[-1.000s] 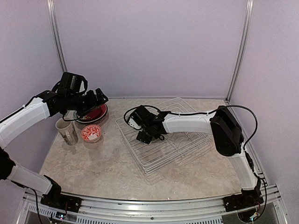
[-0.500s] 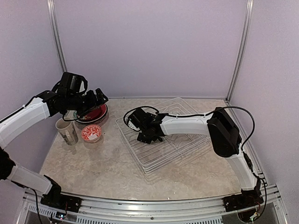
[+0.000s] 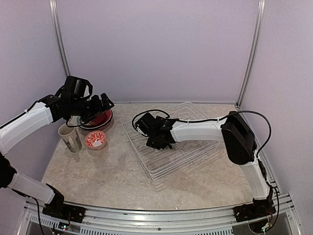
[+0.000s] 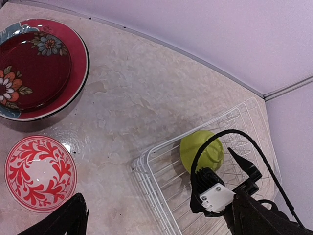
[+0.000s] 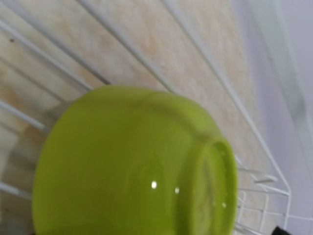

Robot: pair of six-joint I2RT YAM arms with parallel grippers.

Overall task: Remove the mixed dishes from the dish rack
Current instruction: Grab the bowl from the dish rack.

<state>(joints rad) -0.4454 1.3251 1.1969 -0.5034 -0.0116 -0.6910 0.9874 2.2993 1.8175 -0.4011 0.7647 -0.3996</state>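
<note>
The white wire dish rack (image 3: 168,169) sits mid-table. A lime-green bowl (image 4: 201,151) lies in its far left corner, tipped with its foot ring sideways. It fills the right wrist view (image 5: 132,166). My right gripper (image 3: 159,140) hovers right at the bowl with its jaws wide, only a black tip showing at that view's bottom corner; it also shows in the left wrist view (image 4: 222,191). The bowl is hidden under it in the top view. My left gripper (image 3: 103,104) is open and empty above the red flowered plate (image 3: 99,119), left of the rack.
On the table left of the rack are the red plate (image 4: 34,68), a white-and-red small bowl (image 3: 96,140) (image 4: 40,173) and a cream mug (image 3: 70,138). The rack's rim (image 4: 142,164) lies close to the small bowl. Purple walls enclose the table.
My right gripper has edged a little right and toward the rack's far corner. The left arm has hardly moved.
</note>
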